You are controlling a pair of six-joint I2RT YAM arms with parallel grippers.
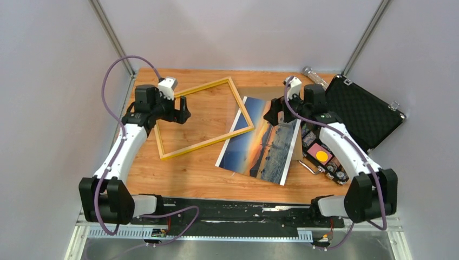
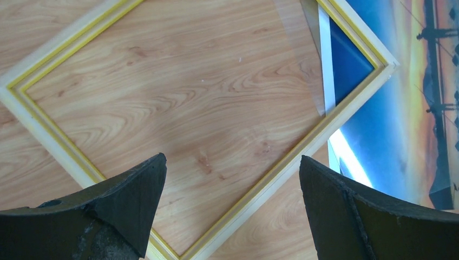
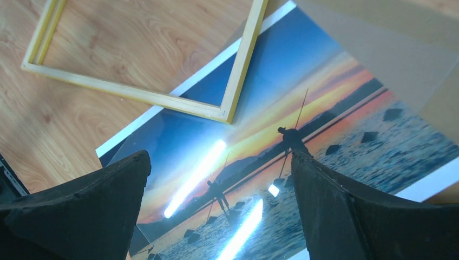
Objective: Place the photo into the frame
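Yellow wooden frame (image 1: 242,104) lies flat on the table (image 1: 178,173), one corner overlapping the face-up photo (image 1: 260,142) beside it. We see the left gripper (image 1: 184,110) above the frame, the right gripper (image 1: 273,115) above the photo, fingers spread and empty, seemingly clear of both.

Bright even light, glare streaks on photo (image 3: 303,124)

Left end effector (image 2: 232,158), right end effector (image 3: 220,155) (both agape)
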